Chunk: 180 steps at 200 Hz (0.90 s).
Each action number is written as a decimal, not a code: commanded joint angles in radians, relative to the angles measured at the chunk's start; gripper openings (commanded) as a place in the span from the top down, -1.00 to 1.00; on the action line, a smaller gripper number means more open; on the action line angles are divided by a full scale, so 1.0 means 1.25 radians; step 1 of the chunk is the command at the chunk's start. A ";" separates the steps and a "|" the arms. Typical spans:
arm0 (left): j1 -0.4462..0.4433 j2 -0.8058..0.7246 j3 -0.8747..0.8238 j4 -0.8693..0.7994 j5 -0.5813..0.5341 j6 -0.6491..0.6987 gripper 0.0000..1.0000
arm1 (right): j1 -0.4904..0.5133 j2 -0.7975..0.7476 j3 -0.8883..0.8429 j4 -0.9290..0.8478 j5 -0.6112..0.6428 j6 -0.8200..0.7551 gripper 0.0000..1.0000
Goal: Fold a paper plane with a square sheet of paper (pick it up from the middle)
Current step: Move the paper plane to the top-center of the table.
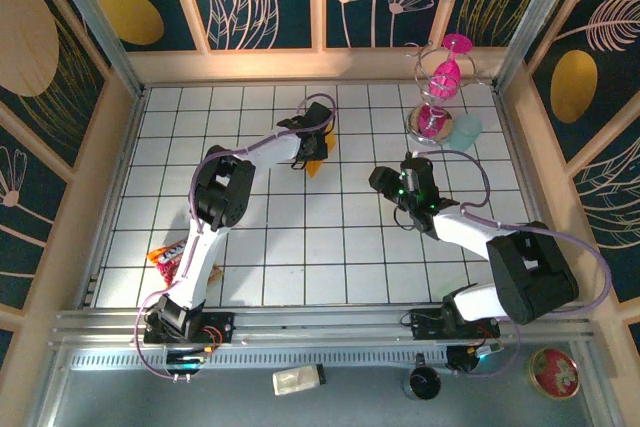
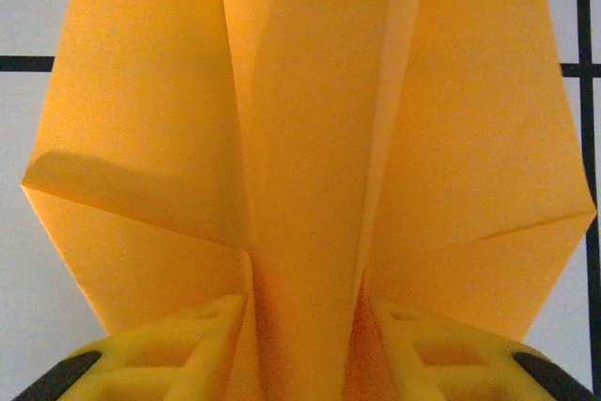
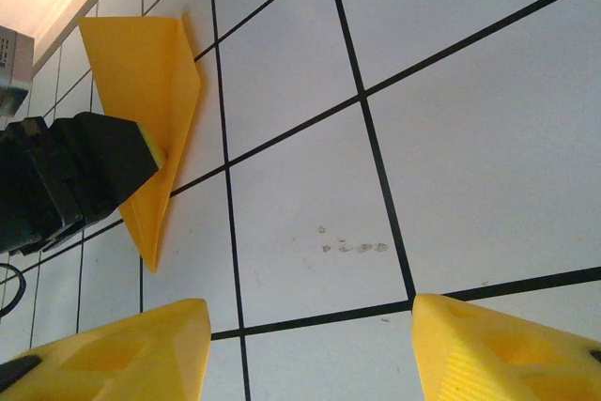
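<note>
Pictured from above, an orange-yellow paper plane (image 3: 141, 91) sits low on the white tiled table (image 1: 300, 237), in the far middle of the floor; its wings spread to either side and its centre fold stands up as a ridge. The left gripper (image 2: 305, 326) reaches it from the near-left; its yellow fingers (image 2: 188, 349) flank that ridge, one on each side, with the paper filling the gap between them; whether they pinch the fold or merely stand beside it cannot be told. Seen from the right wrist, the plane is a narrow dart, its pointed nose aimed toward that camera and its wide tail toward the far wall; the left arm's black finger mount sits against the plane's left edge. The right gripper (image 3: 310, 326) hovers to the right of the plane, well apart from it; its jaws stand wide and released, with bare tile and black grid lines between them. A red-and-yellow snack packet (image 1: 165, 255) lies at the near-left of the table, just beside the left arm's lower link; a pink ornament in a wire stand (image 1: 440, 82) stands at the far right, near the right arm's wrist.
</note>
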 commanded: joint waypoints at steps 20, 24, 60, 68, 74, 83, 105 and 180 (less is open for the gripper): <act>0.003 0.040 -0.019 -0.032 -0.014 -0.045 0.23 | -0.008 0.000 -0.009 0.011 -0.009 -0.008 -0.18; 0.004 0.039 -0.018 -0.032 -0.014 -0.045 0.23 | -0.009 0.000 -0.009 0.010 -0.009 -0.007 -0.18; 0.003 0.027 0.008 -0.034 -0.006 -0.045 0.23 | -0.009 0.005 -0.009 0.014 -0.010 -0.008 -0.18; 0.002 0.020 0.016 -0.035 -0.005 -0.044 0.23 | -0.010 0.005 -0.008 0.013 -0.009 -0.008 -0.18; 0.003 0.012 0.023 -0.037 -0.004 -0.042 0.23 | -0.011 0.004 -0.008 0.012 -0.007 -0.010 -0.18; 0.003 -0.001 0.035 -0.040 -0.002 -0.040 0.22 | -0.012 0.003 -0.005 0.008 -0.005 -0.011 -0.18; 0.002 -0.044 0.063 -0.055 -0.006 -0.041 0.20 | -0.020 -0.006 0.006 -0.009 0.007 -0.017 -0.18; 0.003 -0.280 -0.030 -0.002 -0.072 -0.046 0.06 | -0.075 -0.103 0.074 -0.135 0.090 -0.079 -0.20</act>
